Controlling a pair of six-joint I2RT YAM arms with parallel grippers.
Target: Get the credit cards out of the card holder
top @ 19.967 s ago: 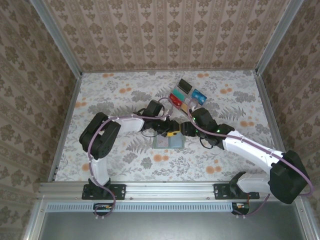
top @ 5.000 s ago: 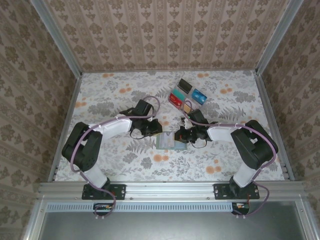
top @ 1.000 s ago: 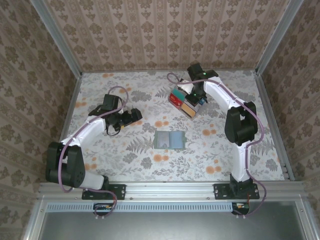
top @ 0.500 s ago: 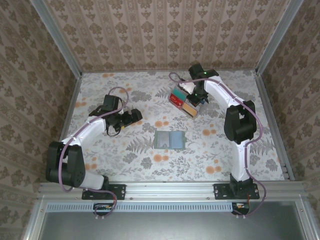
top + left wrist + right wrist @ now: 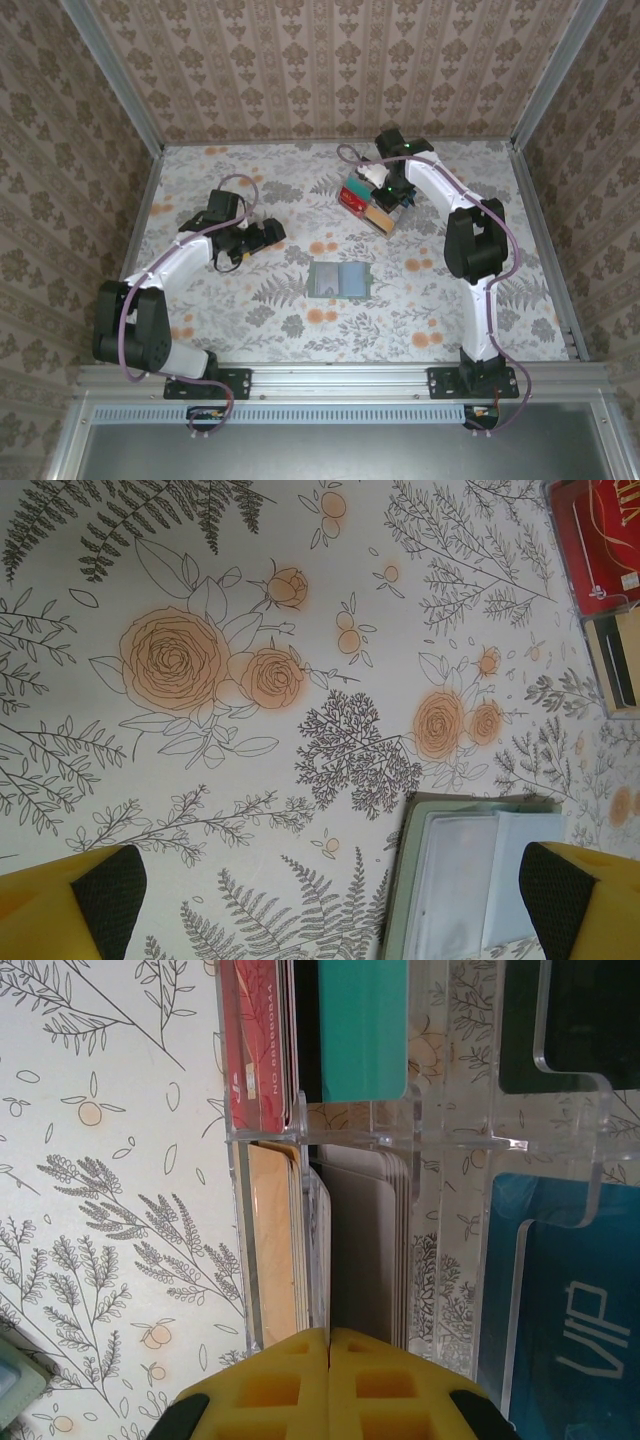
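The card holder (image 5: 338,281) lies open and flat in the middle of the table, and its pale inner pockets (image 5: 470,880) show in the left wrist view. My left gripper (image 5: 272,233) hovers open to its left, with nothing between the fingers (image 5: 330,890). My right gripper (image 5: 392,195) is at the clear organiser (image 5: 380,222) at the back. It is shut (image 5: 330,1360) on a thin whitish credit card (image 5: 318,1250), held edge-on in a slot between a tan-orange card (image 5: 272,1240) and a grey stack (image 5: 365,1250).
The organiser's clear walls (image 5: 420,1140) also hold a red card (image 5: 262,1040), a teal card (image 5: 362,1020), a black card (image 5: 570,1010) and a blue VIP card (image 5: 560,1300). Metal rails and patterned walls enclose the flowered table (image 5: 250,300).
Five seconds ago both grippers were at the card holder. Over the last second the right gripper has only shifted slightly at the organiser, and the left arm has stayed still.
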